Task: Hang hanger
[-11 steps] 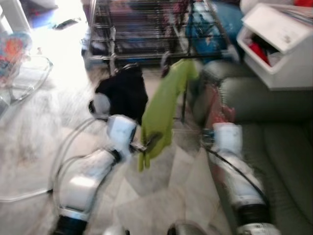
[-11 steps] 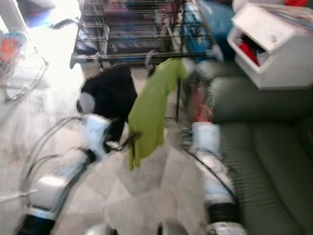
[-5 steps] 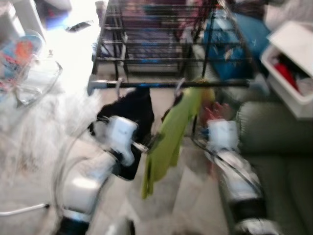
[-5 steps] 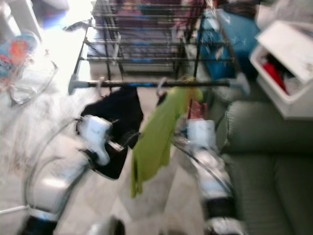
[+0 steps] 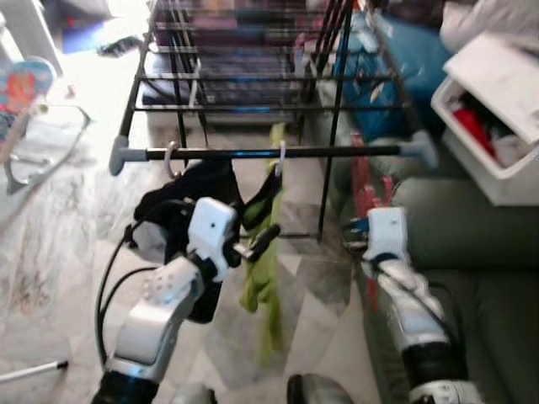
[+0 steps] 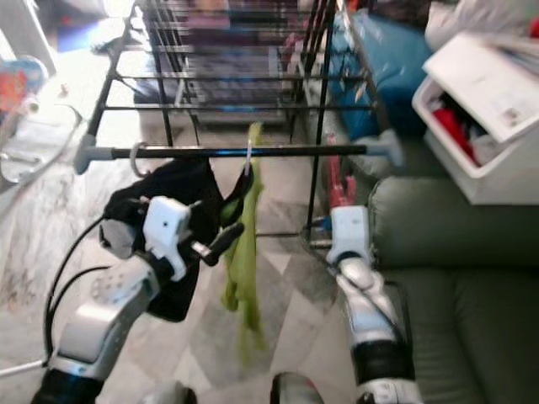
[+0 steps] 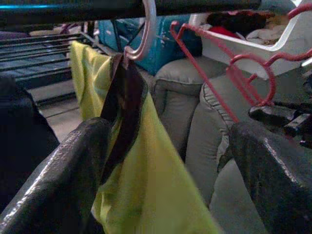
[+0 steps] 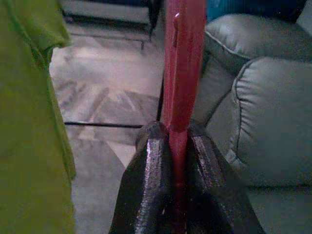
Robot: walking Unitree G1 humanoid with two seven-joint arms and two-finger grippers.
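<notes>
So the right pincer (image 8: 173,161) is clenched on a red hanger (image 8: 183,63), holding it upright just below the black rail (image 5: 269,153), near its right end and next to the grey sofa (image 5: 472,244). That hanger isn't on the rail yet.

The left pincer (image 5: 259,242) is spread wide and gripping nothing, sitting just under the rail by the green shirt (image 5: 263,278). Half a second ago its fingers were up against the shirt and the cloth was spread wide on a slant; now it hangs straight from its pale hook (image 7: 146,29). I'd guess that one's done and the red one is next.

Right of the rail, a white bin (image 5: 497,126) has its lid tipped open with red and pale cloth inside.
</notes>
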